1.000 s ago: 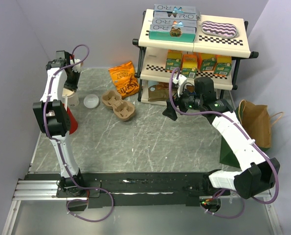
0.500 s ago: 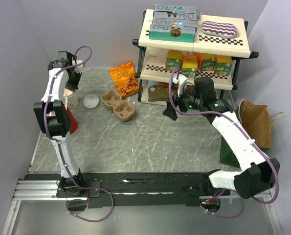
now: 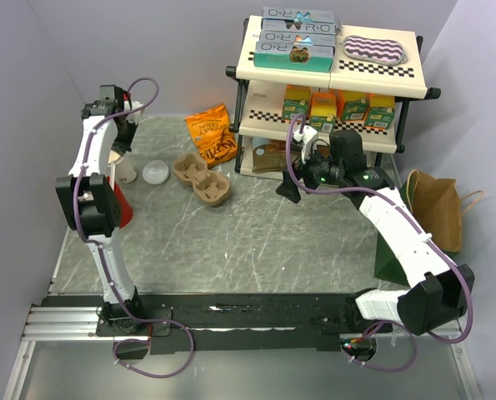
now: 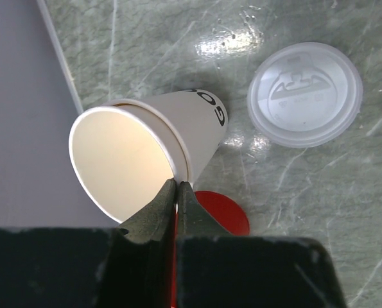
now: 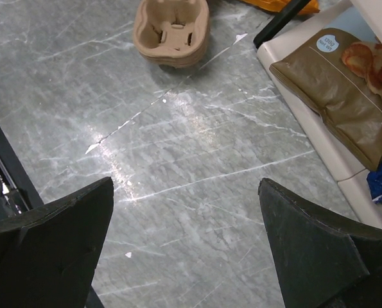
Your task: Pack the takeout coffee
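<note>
A cream-white paper cup (image 4: 146, 147) with black print and no lid hangs tilted, its open mouth toward the camera. My left gripper (image 4: 176, 184) is shut on its rim, one finger inside and one outside. A second rim line shows just under the rim; I cannot tell if another cup is nested there. In the top view the cup (image 3: 124, 169) is at the far left under the left gripper (image 3: 119, 143). The round white sip lid (image 4: 304, 93) lies flat on the table to its right (image 3: 155, 172). My right gripper (image 5: 187, 218) is open and empty over bare table (image 3: 293, 190).
A brown pulp cup carrier (image 3: 202, 177) sits right of the lid and shows in the right wrist view (image 5: 171, 31). A red object (image 3: 121, 204) stands below the cup. An orange snack bag (image 3: 212, 133), a stocked shelf rack (image 3: 331, 75) and a brown paper bag (image 3: 438, 204) stand behind and to the right.
The left gripper has shifted slightly back with the cup's rim in it. The right arm has edged a little to the left.
</note>
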`<state>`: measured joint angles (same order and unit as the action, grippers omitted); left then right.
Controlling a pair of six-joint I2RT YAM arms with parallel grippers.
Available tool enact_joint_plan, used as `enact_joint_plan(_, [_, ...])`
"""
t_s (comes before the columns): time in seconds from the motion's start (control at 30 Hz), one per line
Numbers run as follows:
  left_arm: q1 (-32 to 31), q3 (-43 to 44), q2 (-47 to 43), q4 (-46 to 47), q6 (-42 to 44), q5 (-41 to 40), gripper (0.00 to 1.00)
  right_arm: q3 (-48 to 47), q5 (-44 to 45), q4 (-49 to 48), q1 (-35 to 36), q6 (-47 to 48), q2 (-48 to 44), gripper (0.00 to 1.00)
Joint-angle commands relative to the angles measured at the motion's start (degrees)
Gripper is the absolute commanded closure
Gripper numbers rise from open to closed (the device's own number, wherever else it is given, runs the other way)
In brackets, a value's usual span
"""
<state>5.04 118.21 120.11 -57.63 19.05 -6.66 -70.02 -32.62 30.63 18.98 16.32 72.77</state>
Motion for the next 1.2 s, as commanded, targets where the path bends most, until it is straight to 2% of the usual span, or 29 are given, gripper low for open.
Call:
enact_joint_plan(0.0, [-0.7,-2.2,-5.2,2.8,2.0,-4.2,0.99,-0.6,-0.6,-2.6,0.3,-0.2,0.1,0.00])
enact_joint_plan(0.27, [-3.3,-7.8,-8.0,9.6,5.9,-10.7,0.99,0.6,-0.9,-2.9,0.3,-0.7,-0.7,0.00])
enact_joint_plan(0.47, [-4.6,-12.7,-9.7,12.1,7.7,-12.1,0.99,0.3,-0.5,-2.2,0.2,-0.1,-0.9,0.00])
enact_joint_plan(0.67, [-4.7,-9.1,-8.4,11.0,5.9,-13.3,0.99,0.4,-0.3,-2.3,0.3,-0.1,-0.8,0.00])
enact_joint_plan(0.87, [-4.7,-11.8,-9.3,14.7,9.9,-18.0,0.99,0.7,-0.6,-2.8,0.3,-0.3,-0.4,0.00])
enact_joint_plan(0.93, [-4.7,-13.3,-10.0,16.5,10.3,-17.4,0.99,0.7,-0.6,-3.0,0.3,-0.5,-0.3,0.00])
enact_joint_plan(1.03, [-7.1,-7.1,-9.5,11.8,6.8,-13.9,0.99,0.3,-0.6,-2.9,0.4,-0.4,0.0,0.00])
enact_joint_plan(1.07, [-6.6,-11.1,-10.6,15.4,6.2,-13.8,0.99,0.5,-0.4,-3.0,0.4,-0.5,-0.1,0.00])
enact_joint_plan(1.1, [-6.4,-14.6,-12.0,19.9,10.0,-16.1,0.99,0.8,-0.3,-3.5,0.4,-0.6,0.0,0.00])
enact_joint_plan(1.13, [-7.3,-15.5,-11.5,19.6,12.1,-20.9,0.99,0.8,-0.6,-3.3,0.3,-0.6,0.1,0.00])
enact_joint_plan(1.17, [-8.3,-11.3,-10.4,16.5,11.0,-20.9,0.99,0.6,-0.8,-3.0,0.3,-0.4,0.2,0.00])
